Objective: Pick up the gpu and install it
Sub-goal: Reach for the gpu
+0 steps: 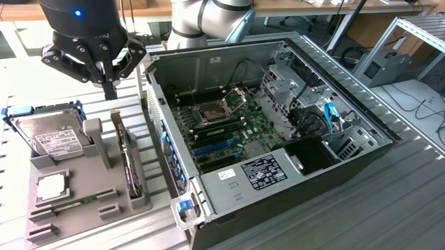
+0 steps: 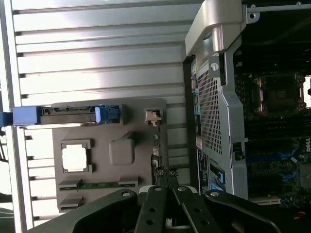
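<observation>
Your gripper (image 1: pixel 110 94), fingers pressed together and empty, hovers above the grey holder (image 1: pixel 87 179) where the gpu (image 1: pixel 129 156) stands on edge, just beside the open computer case (image 1: pixel 215 62).

Hovering off the exterior view's left side of the open computer case (image 1: pixel 208 62), with the gripper (image 1: pixel 110 94) pinched closed and carrying nothing. Standing on edge in a gray tray (image 1: pixel 83 221) just beside that same case wall: the graphics card (image 1: pixel 129 156), untouched. Leaning farther out from the case on the tray, a hard drive (image 1: pixel 56 138). Lying on its side, showing the motherboard (image 1: pixel 222 130) inside the case.
</observation>
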Motion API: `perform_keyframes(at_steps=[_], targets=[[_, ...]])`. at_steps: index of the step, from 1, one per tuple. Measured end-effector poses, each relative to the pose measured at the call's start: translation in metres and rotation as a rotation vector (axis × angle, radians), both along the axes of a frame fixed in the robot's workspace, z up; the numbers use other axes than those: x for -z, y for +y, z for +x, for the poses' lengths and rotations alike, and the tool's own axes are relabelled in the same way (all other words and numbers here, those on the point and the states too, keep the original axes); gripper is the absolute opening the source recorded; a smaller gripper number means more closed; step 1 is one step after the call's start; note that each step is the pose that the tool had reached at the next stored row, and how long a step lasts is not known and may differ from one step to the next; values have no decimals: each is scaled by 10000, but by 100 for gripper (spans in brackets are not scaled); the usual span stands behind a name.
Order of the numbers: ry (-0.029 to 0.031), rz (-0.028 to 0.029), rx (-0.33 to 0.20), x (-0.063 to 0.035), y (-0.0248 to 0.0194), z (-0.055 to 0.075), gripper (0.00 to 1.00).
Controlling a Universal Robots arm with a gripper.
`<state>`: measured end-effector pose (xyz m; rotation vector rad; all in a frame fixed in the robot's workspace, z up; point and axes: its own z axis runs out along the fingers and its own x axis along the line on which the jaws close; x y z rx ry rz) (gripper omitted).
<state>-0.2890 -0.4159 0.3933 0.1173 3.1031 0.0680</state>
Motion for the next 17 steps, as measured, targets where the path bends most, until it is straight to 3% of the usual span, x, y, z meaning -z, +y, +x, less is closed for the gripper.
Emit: perform_keyframes(at_steps=[17], targets=[[0,0,0,0,-97,0,11]])
